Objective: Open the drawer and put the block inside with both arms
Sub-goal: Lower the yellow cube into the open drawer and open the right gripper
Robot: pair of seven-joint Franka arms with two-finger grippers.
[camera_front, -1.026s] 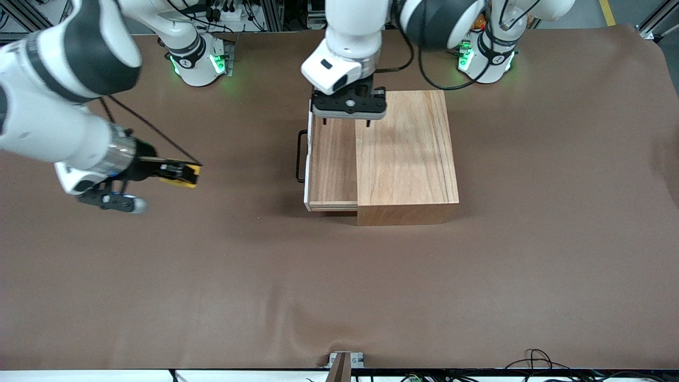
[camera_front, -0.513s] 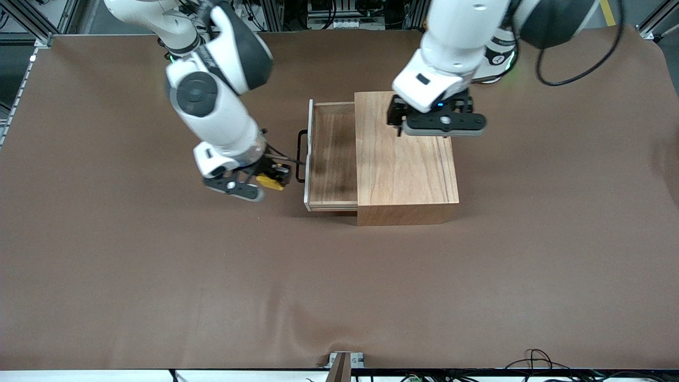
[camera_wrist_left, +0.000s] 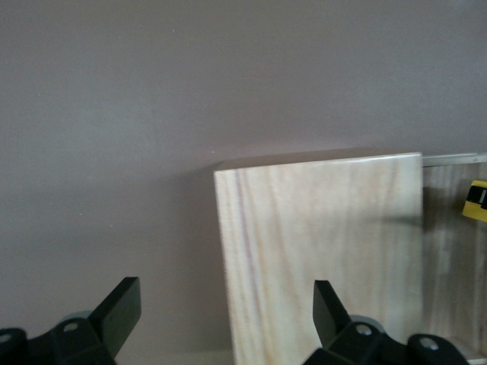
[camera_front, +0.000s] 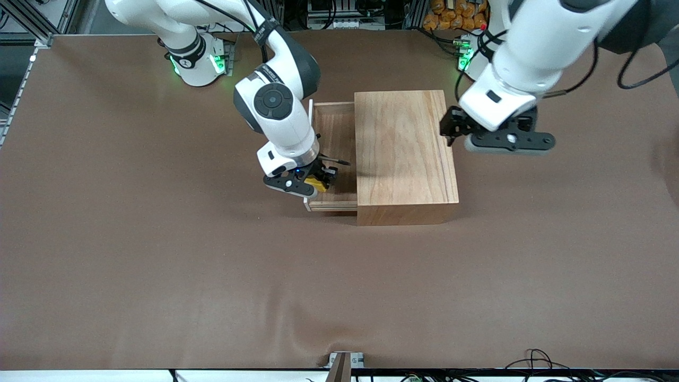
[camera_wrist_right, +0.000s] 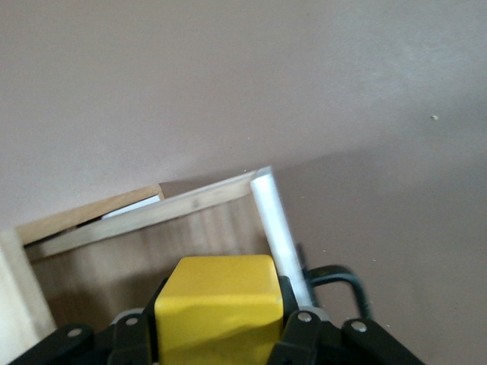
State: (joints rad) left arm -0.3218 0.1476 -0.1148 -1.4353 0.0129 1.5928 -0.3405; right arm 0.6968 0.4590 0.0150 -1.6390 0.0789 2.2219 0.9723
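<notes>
Trouble, judging from this moment, would most likely come from a release made too close to the rim: the right gripper [camera_front: 317, 185] pinches the small bright yellow cube block [camera_front: 318, 184] between its fingers, and in the front view it hangs over the seven o'clock corner of the shallow wooden drawer [camera_front: 331, 132], right where the white-edged front panel [camera_front: 307, 203] meets the side wall nearest the front camera. Let go there, the block could land on that panel's top edge or on the wall and tip out onto the brown cloth-covered table [camera_front: 159, 265]; a straight descent could also knock a finger against the rim and nudge the drawer. The right wrist view shows the same closeness, with the block [camera_wrist_right: 217, 304] clamped in the right gripper [camera_wrist_right: 217, 338], the white panel edge [camera_wrist_right: 278, 228] just beside it and the black wire U-handle [camera_wrist_right: 335, 277] outside that edge. The drawer stands only part way out, at nine o'clock of the light wooden box [camera_front: 406, 154], so the open floor is a narrow strip and a shift toward its middle would seem safer. At about three o'clock of the box, the left gripper [camera_front: 455, 127] is moving away past the box's edge at the left arm's end, fingers spread wide and holding nothing, as the left wrist view shows [camera_wrist_left: 224, 319].
</notes>
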